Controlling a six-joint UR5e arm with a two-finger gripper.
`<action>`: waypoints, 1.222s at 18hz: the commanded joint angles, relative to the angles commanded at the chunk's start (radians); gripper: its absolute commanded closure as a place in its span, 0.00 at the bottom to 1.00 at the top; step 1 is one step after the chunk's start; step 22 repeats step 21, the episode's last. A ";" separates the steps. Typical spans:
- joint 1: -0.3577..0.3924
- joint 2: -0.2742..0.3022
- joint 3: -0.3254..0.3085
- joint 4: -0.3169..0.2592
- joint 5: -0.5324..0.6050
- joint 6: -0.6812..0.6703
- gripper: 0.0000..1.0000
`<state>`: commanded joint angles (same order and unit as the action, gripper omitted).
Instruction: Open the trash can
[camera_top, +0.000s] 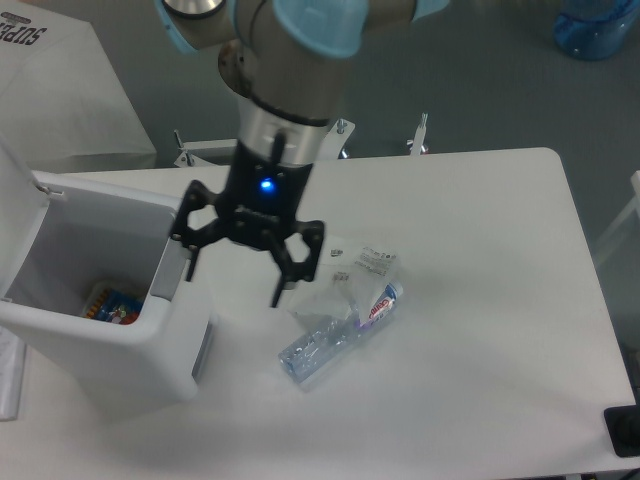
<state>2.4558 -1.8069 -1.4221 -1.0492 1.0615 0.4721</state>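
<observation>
We saw the trash can (100, 300) standing at the left edge of the table (480, 330), a large boxy white bin with rounded corners, and its top stood open so that we looked straight down into it. The lid (15, 165) was swung up at the far left, only partly in view. At the bottom of the bin lay a small colourful item (112, 305), too small for us to identify. A grey strip (203, 350) showed on the bin's front right face. Just beside the bin's right rim hung the gripper (233, 275), its two black fingers spread apart and pinching nothing; one fingertip hung close to the rim, though we could not tell whether it touched. A blue light glowed on the gripper's body. To the right of the gripper, a crumpled clear plastic bottle (340, 325) lay on its side on the table, apart from the bin. Beyond the table's far right corner we glimpsed a blue translucent container (598, 28).
</observation>
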 joint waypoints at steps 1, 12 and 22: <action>0.027 -0.015 0.009 0.000 0.002 0.043 0.00; 0.189 -0.218 0.095 0.002 0.181 0.564 0.00; 0.238 -0.285 0.100 -0.006 0.336 0.887 0.00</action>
